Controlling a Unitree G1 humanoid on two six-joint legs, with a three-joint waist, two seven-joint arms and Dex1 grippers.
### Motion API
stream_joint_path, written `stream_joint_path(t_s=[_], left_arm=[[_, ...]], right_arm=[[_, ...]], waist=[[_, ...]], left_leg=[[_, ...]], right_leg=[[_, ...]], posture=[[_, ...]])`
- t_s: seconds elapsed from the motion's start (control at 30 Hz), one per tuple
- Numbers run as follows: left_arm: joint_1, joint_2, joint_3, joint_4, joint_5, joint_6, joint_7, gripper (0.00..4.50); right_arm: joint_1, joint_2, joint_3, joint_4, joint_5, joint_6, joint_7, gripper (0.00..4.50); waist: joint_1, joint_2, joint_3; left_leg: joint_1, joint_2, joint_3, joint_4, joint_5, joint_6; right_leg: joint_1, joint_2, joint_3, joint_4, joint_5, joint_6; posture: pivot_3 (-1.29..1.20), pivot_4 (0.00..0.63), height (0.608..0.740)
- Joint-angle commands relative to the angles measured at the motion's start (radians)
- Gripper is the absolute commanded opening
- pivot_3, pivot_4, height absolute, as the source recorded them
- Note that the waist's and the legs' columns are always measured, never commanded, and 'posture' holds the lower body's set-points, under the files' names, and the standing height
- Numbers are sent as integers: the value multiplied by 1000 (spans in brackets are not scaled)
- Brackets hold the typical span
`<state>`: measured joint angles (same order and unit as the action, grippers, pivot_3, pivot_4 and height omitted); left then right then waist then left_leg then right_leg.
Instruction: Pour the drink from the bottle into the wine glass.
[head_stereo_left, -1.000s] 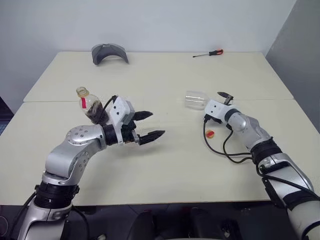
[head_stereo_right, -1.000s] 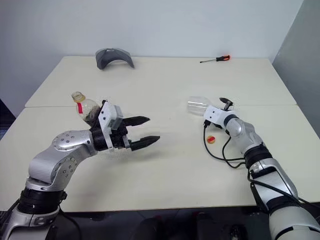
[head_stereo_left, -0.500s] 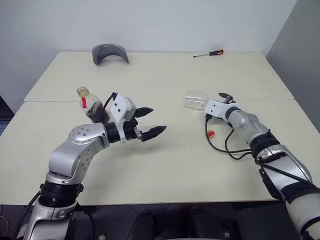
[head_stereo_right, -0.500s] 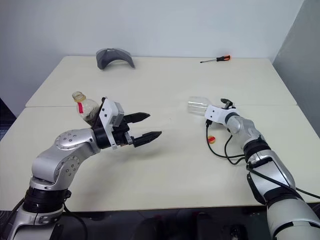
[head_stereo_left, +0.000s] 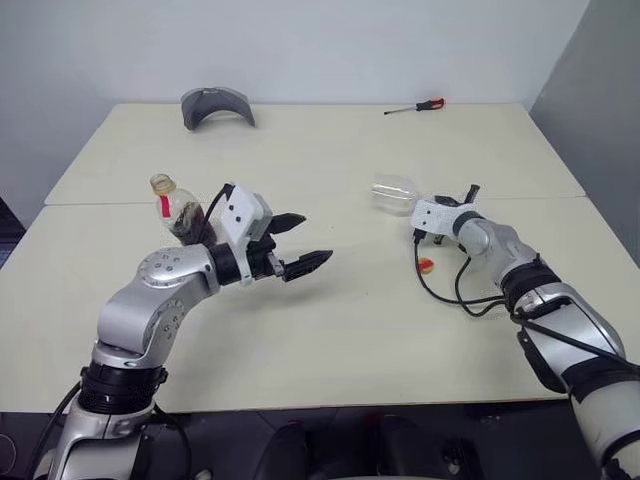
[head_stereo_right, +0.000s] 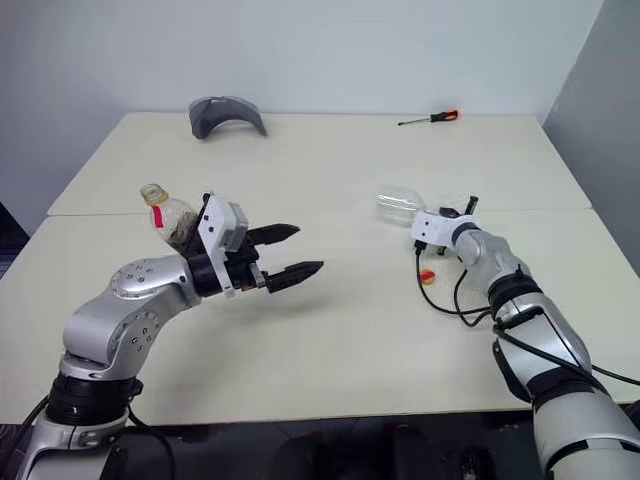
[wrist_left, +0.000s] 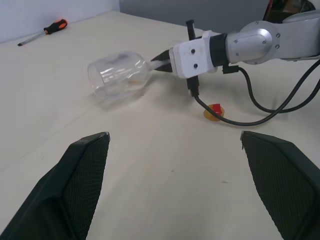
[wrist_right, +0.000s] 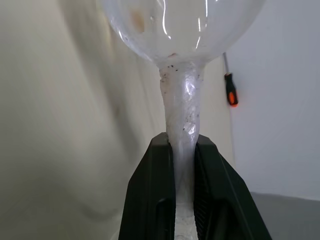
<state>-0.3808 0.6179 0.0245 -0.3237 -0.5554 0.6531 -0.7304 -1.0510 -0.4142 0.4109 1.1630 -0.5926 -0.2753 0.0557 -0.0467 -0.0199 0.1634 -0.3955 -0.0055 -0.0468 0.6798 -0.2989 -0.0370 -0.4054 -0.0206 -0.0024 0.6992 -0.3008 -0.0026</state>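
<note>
The glass lies on its side on the table, so pouring cannot start yet. The right gripper is pinching the stem, with both fingers tight against it. Next it probably needs to stand the glass upright. The left gripper is wide open and holds nothing. The bottle stands just behind it, with dark drink inside.

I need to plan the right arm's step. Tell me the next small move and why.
Probably lift and turn the wine glass upright, then set it on its foot. It lies on its side on the table, and the right pincer is shut on its stem. The bottle stands uncapped by the open left pincer, so pouring needs an upright glass first.
</note>
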Motion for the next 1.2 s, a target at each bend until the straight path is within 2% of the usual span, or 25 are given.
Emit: stream_joint_path(t_s=[0.03, 0.13, 0.23, 0.37, 0.5, 0.57, 0.73, 0.9, 1.03, 1.2], left_arm=[[93, -16, 95, -140, -96, 72, 62, 4500], [208, -16, 146, -248, -137, 117, 116, 4500], [360, -59, 228, -370, -132, 151, 260, 4500], [449, -102, 302, -460, -162, 188, 374, 4500], [524, -165, 394, -553, -171, 193, 513, 4500], [564, -189, 411, -591, -168, 186, 549, 4500], [665, -222, 408, -641, -173, 162, 571, 4500], [630, -235, 393, -633, -179, 163, 609, 4500], [604, -222, 380, -613, -184, 167, 611, 4500], [573, -209, 371, -585, -188, 167, 604, 4500]], right_arm=[[-30, 83, -122, -69, 170, -115, 33, 145], [-13, 154, -179, -92, 264, -155, 107, 145], [29, 333, -330, -143, 528, -106, 282, 145], [51, 431, -347, -157, 566, -102, 326, 145], [39, 577, -432, -98, 694, -64, 380, 145], [35, 607, -455, -64, 715, -66, 375, 145], [55, 622, -445, 15, 689, -76, 338, 145], [99, 608, -446, 30, 680, -7, 287, 145], [167, 570, -379, -68, 633, 88, 321, 145], [280, 496, -312, -325, 609, 253, 382, 145]], waist=[[-18, 0, 0], [-27, 0, 0], [-30, 0, 0], [-15, 0, 0], [12, -1, -1], [22, -1, -1], [18, -1, -1], [16, -1, -2], [18, -1, -5], [18, -1, -10]], left_leg=[[0, 0, 0, 0, 0, 0], [0, 1, 1, 0, 0, 0], [0, 1, 0, 0, 0, 0], [2, 1, -1, -1, 0, 0], [2, 0, -3, 0, 0, 0], [2, -1, -2, 0, 0, 0], [1, -1, -2, 0, 0, 0], [2, 0, -3, -1, 0, 0], [3, 0, -3, -1, 0, 0], [5, 0, -3, -2, 0, 0]], right_leg=[[0, 0, 1, 0, 0, 0], [0, 1, 2, 0, 0, 0], [0, 1, 1, -1, 0, 0], [1, 1, 0, 1, 0, 0], [2, -1, -2, 1, 0, 0], [2, -1, -1, 0, 0, 0], [2, -2, -2, 0, 0, 0], [2, 0, -2, 1, 0, 0], [3, 0, -2, 1, 0, 0], [5, 0, -2, 0, 0, 0]], posture=[[0, 150, 740], [0, 150, 740], [0, 150, 740], [0, 150, 740], [0, 150, 740], [0, 150, 740], [0, 150, 740], [0, 150, 740], [0, 150, 740], [0, 150, 740]])
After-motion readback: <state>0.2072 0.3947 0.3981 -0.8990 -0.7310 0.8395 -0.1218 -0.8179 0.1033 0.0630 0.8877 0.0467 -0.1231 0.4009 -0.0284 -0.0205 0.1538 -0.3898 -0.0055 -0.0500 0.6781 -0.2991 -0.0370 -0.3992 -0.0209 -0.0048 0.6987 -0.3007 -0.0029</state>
